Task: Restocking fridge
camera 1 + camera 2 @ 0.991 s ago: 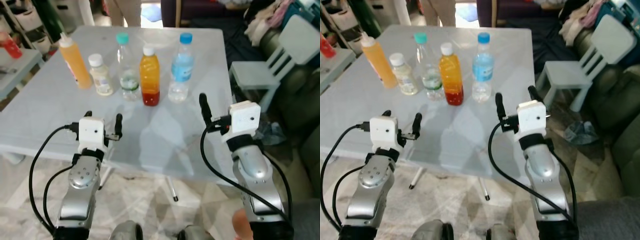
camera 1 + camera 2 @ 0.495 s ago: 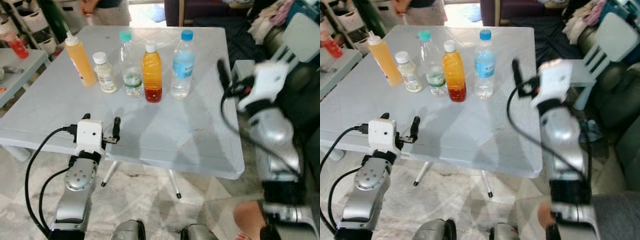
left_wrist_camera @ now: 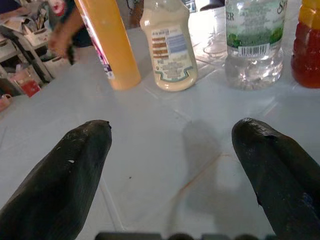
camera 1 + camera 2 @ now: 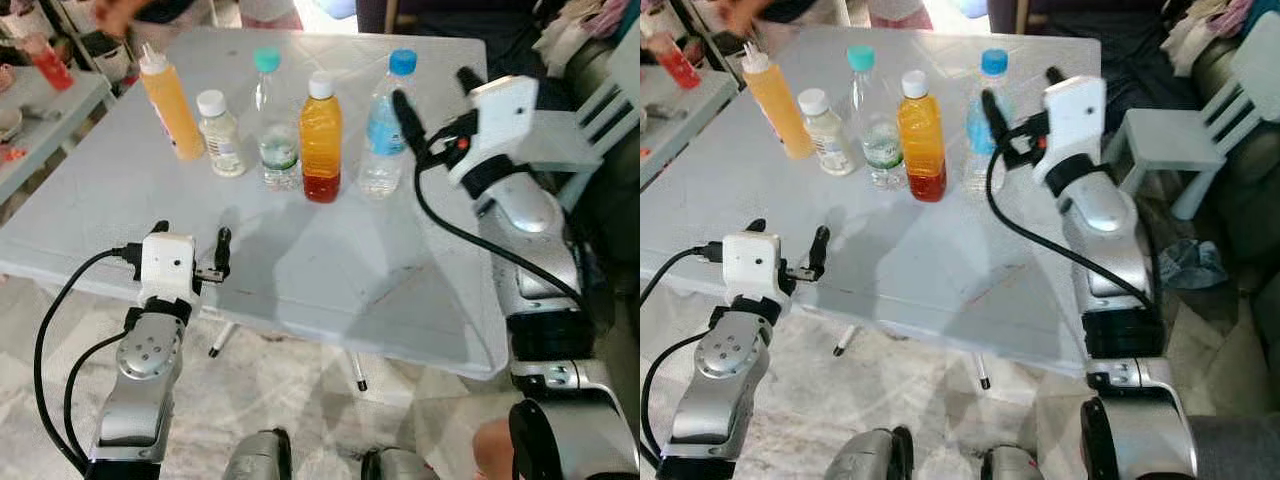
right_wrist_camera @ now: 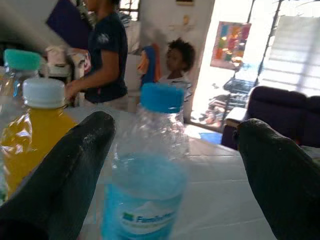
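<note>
You have five bottles in a row across the far half of the worktop point(image 4: 300, 270), and none is lifted yet, so the restocking looks barely begun; no fridge can be made out from here.

From the robot's left: an orange squeeze bottle point(image 4: 170, 105), a small cream bottle point(image 4: 219, 134), a green-capped clear bottle point(image 4: 277, 125), a white-capped orange juice bottle point(image 4: 320, 140) and, at the row's right end, a blue-capped water bottle point(image 4: 384, 130).

Your right gripper point(image 4: 435, 90) is raised at about 1 o'clock, just beside the water bottle on its right. Its jaws stand wide apart, and its wrist view shows the blue cap between the two fingers point(image 5: 65, 170), not yet touched. That bottle looks like your first pick: advance, then close.

Your left gripper point(image 4: 190, 245) waits at about 8 o'clock near the worktop's near edge, jaws apart with nothing between them, well short of the bottles.

People stand beyond the far edge; a hand point(image 4: 115, 15) shows at 11 o'clock.

All five bottles remain to be carried.
</note>
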Controlling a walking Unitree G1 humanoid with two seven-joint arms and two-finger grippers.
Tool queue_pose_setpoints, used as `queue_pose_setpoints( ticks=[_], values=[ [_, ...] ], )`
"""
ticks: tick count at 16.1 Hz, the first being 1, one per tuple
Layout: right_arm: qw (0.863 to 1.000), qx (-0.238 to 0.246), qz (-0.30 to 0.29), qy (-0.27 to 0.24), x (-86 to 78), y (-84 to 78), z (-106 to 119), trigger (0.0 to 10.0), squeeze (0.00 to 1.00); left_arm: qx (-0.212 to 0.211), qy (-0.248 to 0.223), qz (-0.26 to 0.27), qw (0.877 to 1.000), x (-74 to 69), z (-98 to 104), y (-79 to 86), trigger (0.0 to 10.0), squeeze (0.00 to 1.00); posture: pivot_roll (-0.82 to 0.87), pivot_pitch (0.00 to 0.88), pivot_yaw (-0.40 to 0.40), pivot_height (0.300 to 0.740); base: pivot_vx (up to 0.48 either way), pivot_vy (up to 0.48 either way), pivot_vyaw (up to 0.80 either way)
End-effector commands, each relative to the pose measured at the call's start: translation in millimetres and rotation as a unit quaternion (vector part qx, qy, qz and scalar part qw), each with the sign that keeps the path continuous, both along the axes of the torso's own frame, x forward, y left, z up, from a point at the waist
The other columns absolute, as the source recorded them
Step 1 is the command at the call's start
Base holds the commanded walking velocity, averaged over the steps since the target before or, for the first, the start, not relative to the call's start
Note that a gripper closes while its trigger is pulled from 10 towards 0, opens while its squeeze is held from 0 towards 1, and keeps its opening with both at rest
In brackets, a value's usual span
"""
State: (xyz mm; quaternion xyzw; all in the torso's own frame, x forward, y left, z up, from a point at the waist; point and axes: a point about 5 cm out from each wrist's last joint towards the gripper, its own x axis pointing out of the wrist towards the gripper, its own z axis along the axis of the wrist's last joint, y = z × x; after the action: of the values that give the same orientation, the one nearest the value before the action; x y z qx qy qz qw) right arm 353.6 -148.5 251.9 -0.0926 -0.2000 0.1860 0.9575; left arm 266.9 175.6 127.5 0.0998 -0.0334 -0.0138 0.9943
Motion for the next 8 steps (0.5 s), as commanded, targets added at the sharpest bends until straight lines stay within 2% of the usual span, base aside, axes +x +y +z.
queue_pose_setpoints(
  ticks=[1, 4, 6, 8],
  values=[
    [1.000, -0.003, 0.019, -0.010, 1.7, 7.1, 8.7, 10.0, 0.00, 0.007, 0.003, 0.003, 1.000, -3.3, 0.8, 3.9, 10.0, 0.00, 0.08, 0.151, 0.087, 0.740, 0.000, 0.000, 0.00],
    [0.999, -0.016, 0.038, 0.001, 6.0, 13.1, 9.6, 10.0, 0.00, 0.007, 0.007, 0.002, 1.000, -3.2, 0.4, 5.4, 10.0, 0.00, 0.08, 0.153, 0.081, 0.740, 0.000, 0.000, 0.00],
    [0.999, -0.008, 0.038, 0.012, 10.7, 9.8, 11.1, 10.0, 0.00, 0.008, 0.010, -0.001, 1.000, -4.4, -0.8, 3.3, 10.0, 0.00, 0.08, 0.156, 0.082, 0.740, 0.000, 0.000, 0.00],
    [0.999, -0.009, 0.040, 0.009, 14.6, 8.5, 16.5, 10.0, 0.00, 0.009, 0.021, -0.014, 1.000, -11.5, -6.3, -3.5, 10.0, 0.00, 0.08, 0.156, 0.086, 0.740, 0.000, 0.000, 0.00]
  ],
)
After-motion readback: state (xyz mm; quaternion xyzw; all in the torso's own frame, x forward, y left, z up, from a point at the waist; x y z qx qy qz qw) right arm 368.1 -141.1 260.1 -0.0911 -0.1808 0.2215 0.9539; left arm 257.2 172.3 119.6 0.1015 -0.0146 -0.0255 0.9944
